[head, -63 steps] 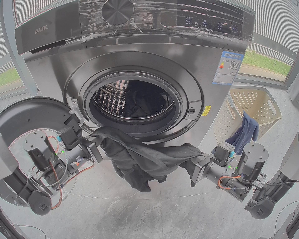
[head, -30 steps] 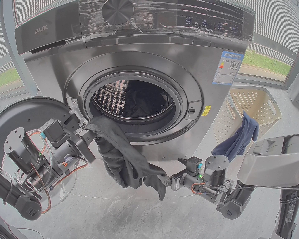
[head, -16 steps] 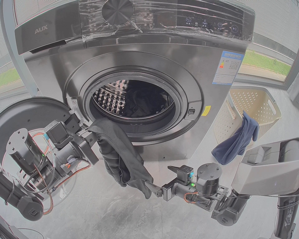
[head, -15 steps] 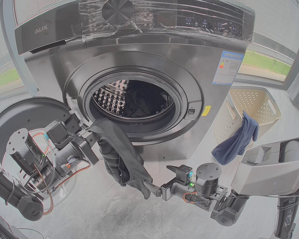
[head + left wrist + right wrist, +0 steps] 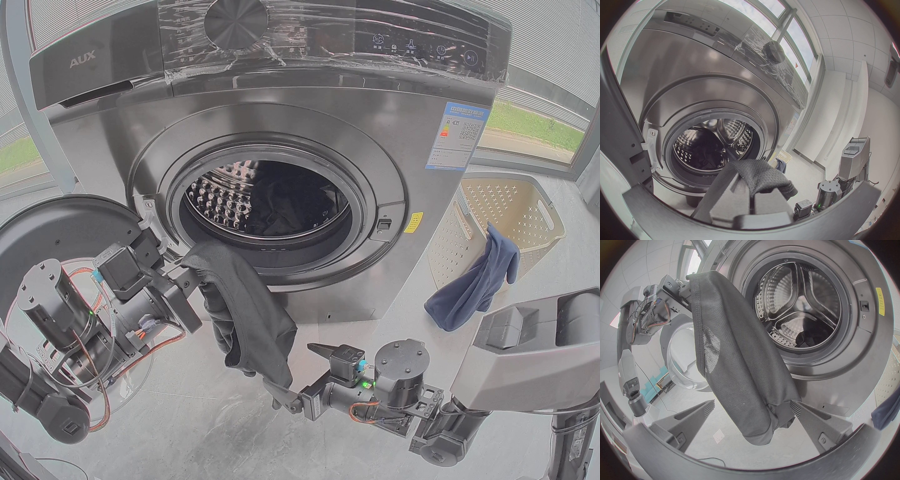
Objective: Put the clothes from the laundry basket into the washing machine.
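well, the washing machine [image 5: 400, 125] stands with its round door [image 5: 56, 231] swung wide to the robot's left, and some dark clothes [image 5: 287, 200] already lie inside the drum [image 5: 219, 200].

the left gripper [image 5: 187, 274] sits just below the lower left lip of the opening, its fingers pinched together on the top edge of a black garment [image 5: 250, 306]. in the left wrist view the cloth [image 5: 759, 175] drapes over the closed fingertips of that gripper [image 5: 750, 197]. from there the garment hangs outside the machine, down across the front panel towards the floor [image 5: 206, 431], and none of it is past the door rim.

the right gripper [image 5: 278, 395] is in the air, well above the floor, right under the hanging end of the garment. in the right wrist view its fingers are spread wide, this gripper [image 5: 751, 404] gripping nothing. the bunched lower end of the garment [image 5: 740, 365] hangs between them, hard up against one fingertip, though i can't tell if they actually touch. the other finger is well apart from the cloth.

off to the right, beside the machine, the laundry basket [image 5: 531, 200] stands upright with its opening facing up, and a blue garment [image 5: 478, 284] hangs over its rim down to the floor.
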You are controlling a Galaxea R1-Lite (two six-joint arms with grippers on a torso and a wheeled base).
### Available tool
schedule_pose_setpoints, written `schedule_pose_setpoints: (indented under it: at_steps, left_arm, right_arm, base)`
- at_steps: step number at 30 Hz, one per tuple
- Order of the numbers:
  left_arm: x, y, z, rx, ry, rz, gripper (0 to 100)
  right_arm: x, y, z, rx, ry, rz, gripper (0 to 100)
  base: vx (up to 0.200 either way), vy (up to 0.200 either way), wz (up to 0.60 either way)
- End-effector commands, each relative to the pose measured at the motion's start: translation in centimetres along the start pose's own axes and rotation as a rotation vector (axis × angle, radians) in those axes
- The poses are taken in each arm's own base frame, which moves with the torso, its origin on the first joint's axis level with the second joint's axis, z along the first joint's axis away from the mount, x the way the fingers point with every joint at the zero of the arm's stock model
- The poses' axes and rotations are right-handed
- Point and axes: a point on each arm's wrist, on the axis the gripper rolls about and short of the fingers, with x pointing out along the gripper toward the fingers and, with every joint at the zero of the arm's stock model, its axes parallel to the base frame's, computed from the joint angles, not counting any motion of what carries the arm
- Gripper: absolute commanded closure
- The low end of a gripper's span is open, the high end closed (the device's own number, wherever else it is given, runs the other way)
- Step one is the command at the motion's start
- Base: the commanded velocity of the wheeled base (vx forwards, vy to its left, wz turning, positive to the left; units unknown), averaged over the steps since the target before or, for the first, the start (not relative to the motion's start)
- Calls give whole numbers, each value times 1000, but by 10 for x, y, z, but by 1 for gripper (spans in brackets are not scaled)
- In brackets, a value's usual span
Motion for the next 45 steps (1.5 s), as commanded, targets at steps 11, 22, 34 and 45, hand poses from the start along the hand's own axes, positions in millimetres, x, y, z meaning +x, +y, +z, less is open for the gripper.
schedule_pose_setpoints:
  at_steps: [11, 22, 34, 45]
  left_arm:
    - [3, 1, -1, -1, 1, 3, 100]
    - [3, 1, 0, 0, -5, 8, 100]
    - [3, 2, 0, 1, -5, 10, 100]
    - [2, 5, -2, 2, 5, 23, 100]
  right_arm:
    - [11, 18, -15, 1, 9, 55, 0]
    - [43, 2, -14, -3, -53, 4, 0]
    - [69, -10, -5, 6, -149, -55, 100]
    - [-7, -24, 58, 15, -197, -111, 100]
  base:
    - [0, 0, 0]
    - [0, 0, 0]
    - [0, 0, 0]
    - [0, 0, 0]
